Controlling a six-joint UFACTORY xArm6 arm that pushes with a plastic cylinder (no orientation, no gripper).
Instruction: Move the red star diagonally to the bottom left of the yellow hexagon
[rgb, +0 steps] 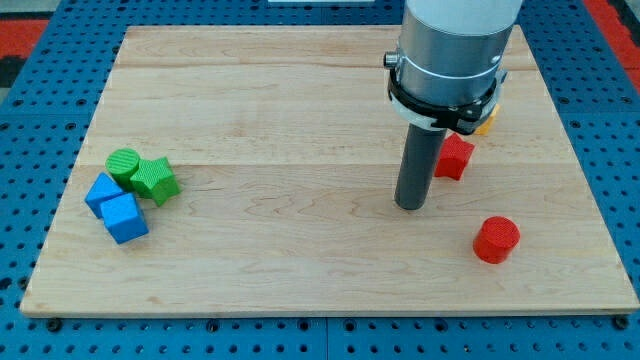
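The red star (455, 157) lies right of the board's middle, partly hidden behind the arm. My tip (410, 205) rests on the board just left of and slightly below the red star, very close to it. The yellow hexagon (486, 122) shows only as a small yellow-orange edge above and right of the red star, mostly hidden by the arm's grey body (450, 50).
A red cylinder (496, 240) stands toward the view's bottom right. At the view's left sits a cluster: a green cylinder (124, 164), a green star (155, 180), and two blue blocks (103, 192) (124, 217). The wooden board (260, 100) lies on a blue pegboard.
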